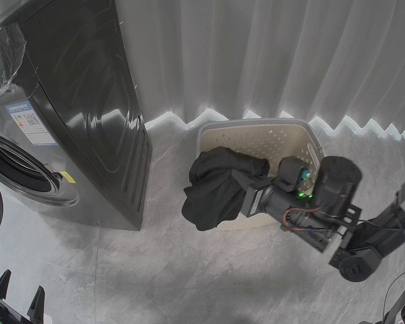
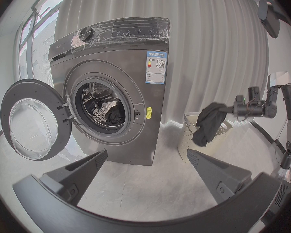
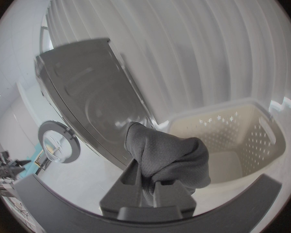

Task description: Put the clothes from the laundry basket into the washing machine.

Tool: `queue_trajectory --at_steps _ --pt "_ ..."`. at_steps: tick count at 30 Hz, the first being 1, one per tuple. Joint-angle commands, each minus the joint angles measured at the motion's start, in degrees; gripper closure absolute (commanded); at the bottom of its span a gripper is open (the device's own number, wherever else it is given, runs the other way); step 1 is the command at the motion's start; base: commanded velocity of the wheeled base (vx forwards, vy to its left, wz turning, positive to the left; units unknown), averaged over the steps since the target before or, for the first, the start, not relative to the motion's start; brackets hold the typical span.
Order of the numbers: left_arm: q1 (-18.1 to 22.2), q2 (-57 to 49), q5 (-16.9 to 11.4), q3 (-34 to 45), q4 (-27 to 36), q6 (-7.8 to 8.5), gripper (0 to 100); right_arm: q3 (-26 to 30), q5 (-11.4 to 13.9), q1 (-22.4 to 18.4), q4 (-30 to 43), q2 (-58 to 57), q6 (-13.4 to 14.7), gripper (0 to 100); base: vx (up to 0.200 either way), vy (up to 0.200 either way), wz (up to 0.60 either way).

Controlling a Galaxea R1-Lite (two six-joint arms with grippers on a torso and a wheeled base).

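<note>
The floor (image 1: 189, 271) is smooth grey stone with pale streaks. A long white curtain (image 1: 265, 46) hangs along the back of the room, and light shines under its hem. The grey washer (image 1: 76, 113) stands on the floor by the curtain, with its round door (image 2: 35, 118) swung wide open. Some dark clothes (image 2: 111, 112) lie in the drum. The cream basket (image 1: 256, 127) sits on the floor beside the washer. The right gripper (image 3: 148, 182) is pinched tight on a black cloth (image 1: 216, 185), which hangs in the air over the basket's rim. The left gripper (image 2: 145, 152) is spread wide, holds nothing, and is well above the floor in front of the washer.
</note>
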Motion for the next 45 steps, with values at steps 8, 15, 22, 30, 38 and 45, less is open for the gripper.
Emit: queue_trajectory --at_steps 8,15,22,30,38,45 --pt "0.0 -0.8 0.0 0.9 0.0 0.01 0 7.5 3.9 1.1 -0.1 -22.4 -4.9 100 -0.05 0.0 0.0" --pt "0.0 -0.8 0.0 0.9 0.0 0.19 0 8.3 3.9 1.0 -0.2 -23.3 -5.0 100 -0.2 0.0 0.0" --pt "0.0 -0.8 0.0 0.9 0.0 0.19 0 8.4 3.8 1.0 -0.4 -23.3 -4.8 100 -0.171 0.0 0.0" --pt "0.0 -0.8 0.0 0.9 0.0 0.19 0 8.4 3.8 0.9 -1.0 -22.6 -4.6 100 0.0 0.075 0.0" --pt "0.0 -0.8 0.0 0.9 0.0 0.01 0 8.3 3.8 0.9 -1.0 -22.7 -4.6 100 0.0 0.2 0.0" --pt "0.0 -0.8 0.0 0.9 0.0 -0.16 0 8.4 3.5 0.9 -1.0 -22.4 -4.5 100 0.0 0.2 0.0"
